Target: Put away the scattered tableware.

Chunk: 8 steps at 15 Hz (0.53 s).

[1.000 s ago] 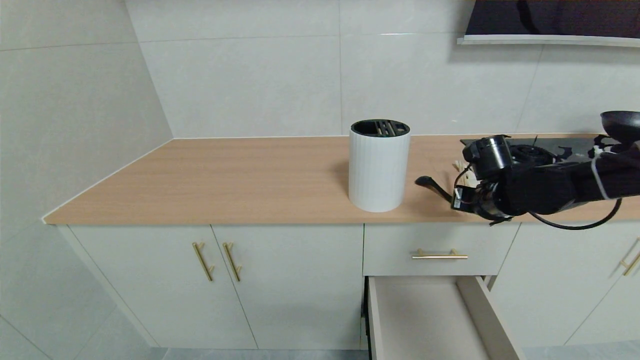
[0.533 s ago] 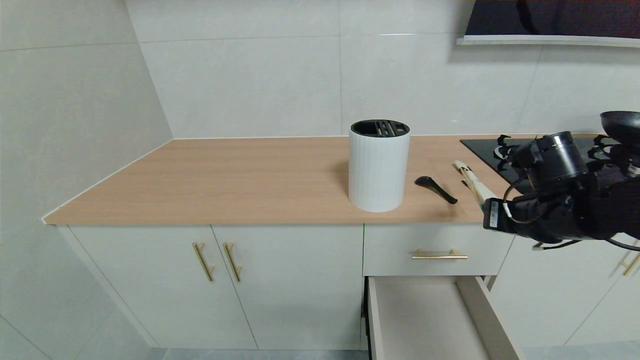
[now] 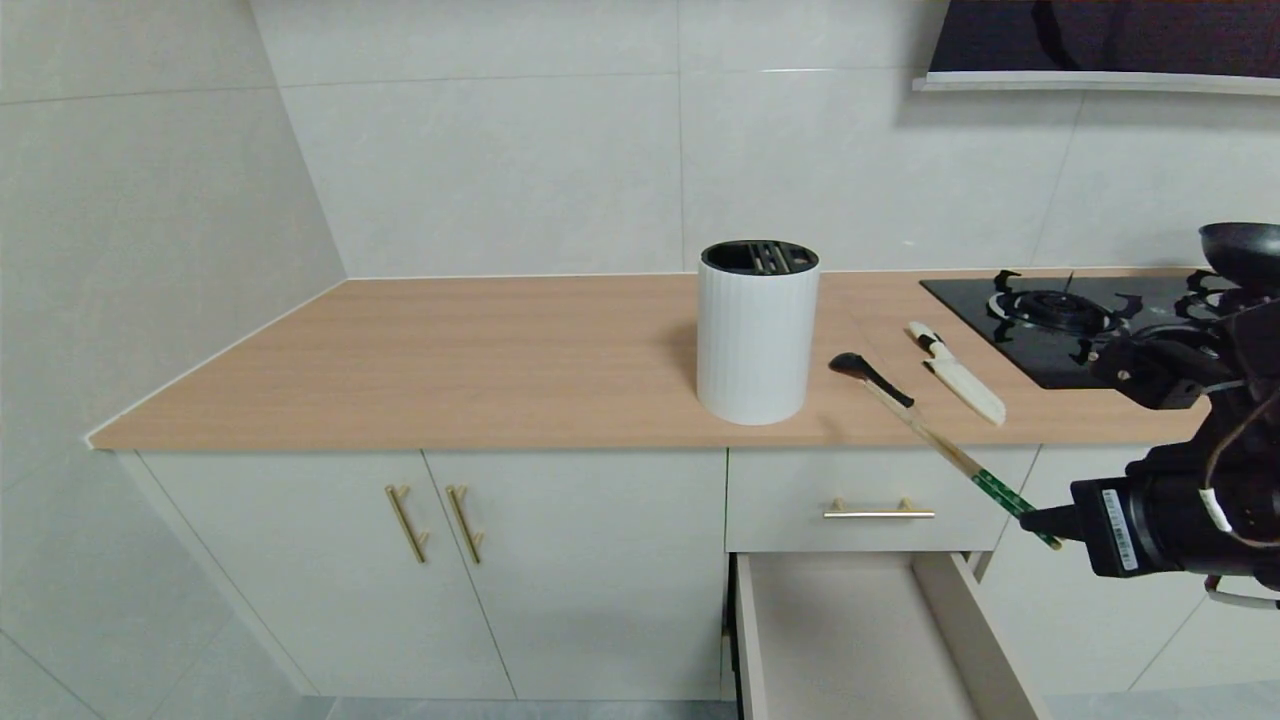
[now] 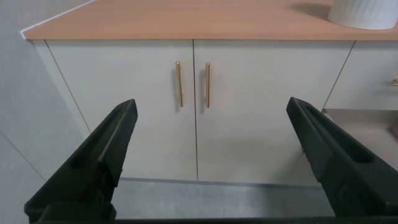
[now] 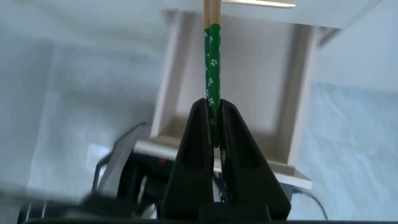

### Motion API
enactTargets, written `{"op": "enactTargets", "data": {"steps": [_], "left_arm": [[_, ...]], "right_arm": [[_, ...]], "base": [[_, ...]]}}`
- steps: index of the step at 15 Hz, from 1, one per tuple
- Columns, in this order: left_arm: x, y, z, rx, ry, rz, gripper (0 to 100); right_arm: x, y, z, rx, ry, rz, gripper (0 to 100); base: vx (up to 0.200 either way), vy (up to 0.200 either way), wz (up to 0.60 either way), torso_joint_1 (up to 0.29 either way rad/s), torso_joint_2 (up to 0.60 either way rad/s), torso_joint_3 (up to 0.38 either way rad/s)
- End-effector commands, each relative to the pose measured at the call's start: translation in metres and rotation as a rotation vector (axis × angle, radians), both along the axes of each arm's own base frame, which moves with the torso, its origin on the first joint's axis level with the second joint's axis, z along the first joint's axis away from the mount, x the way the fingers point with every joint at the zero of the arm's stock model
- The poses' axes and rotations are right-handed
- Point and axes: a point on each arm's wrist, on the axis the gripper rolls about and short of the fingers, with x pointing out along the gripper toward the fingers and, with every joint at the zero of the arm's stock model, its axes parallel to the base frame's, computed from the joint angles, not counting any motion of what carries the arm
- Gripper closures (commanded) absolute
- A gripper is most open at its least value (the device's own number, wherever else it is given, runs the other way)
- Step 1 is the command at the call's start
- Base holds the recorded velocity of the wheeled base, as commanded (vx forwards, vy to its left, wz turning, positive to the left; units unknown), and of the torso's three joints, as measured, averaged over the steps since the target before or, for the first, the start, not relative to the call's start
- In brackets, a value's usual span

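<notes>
Wooden table (image 3: 500, 360) carries a white holder (image 3: 758, 340), black spoon (image 3: 870, 378) and knife (image 3: 958, 375). Right gripper (image 3: 1040, 522), jaws clenched on green-ended chopsticks (image 3: 940, 445), hangs off the near edge above the open drawer (image 3: 850, 630). Left gripper (image 4: 211, 112) jaws are spread apart.

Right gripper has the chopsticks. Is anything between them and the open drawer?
Nothing visible does. The chopsticks, clamped in the right gripper, hang in open air in front of the cabinet, above the open drawer toward its right side. The part of the drawer's inside in view is bare.
</notes>
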Motion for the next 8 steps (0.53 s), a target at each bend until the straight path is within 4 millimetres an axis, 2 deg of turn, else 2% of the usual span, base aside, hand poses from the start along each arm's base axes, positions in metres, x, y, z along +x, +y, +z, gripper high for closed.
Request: {"op": "enactTargets", "data": {"steps": [1, 8], "left_arm": [[0.0, 0.0, 0.0, 0.0, 0.0, 0.001, 0], [0.0, 0.0, 0.0, 0.0, 0.0, 0.001, 0]], "right_arm": [[-0.015, -0.001, 0.005, 0.003, -0.022, 0.038, 100], [-0.003, 0.008, -0.022, -0.083, 0.077, 0.09, 100]], "base": [[0.0, 0.0, 0.0, 0.0, 0.0, 0.0], [0.0, 0.0, 0.0, 0.0, 0.0, 0.0]]}}
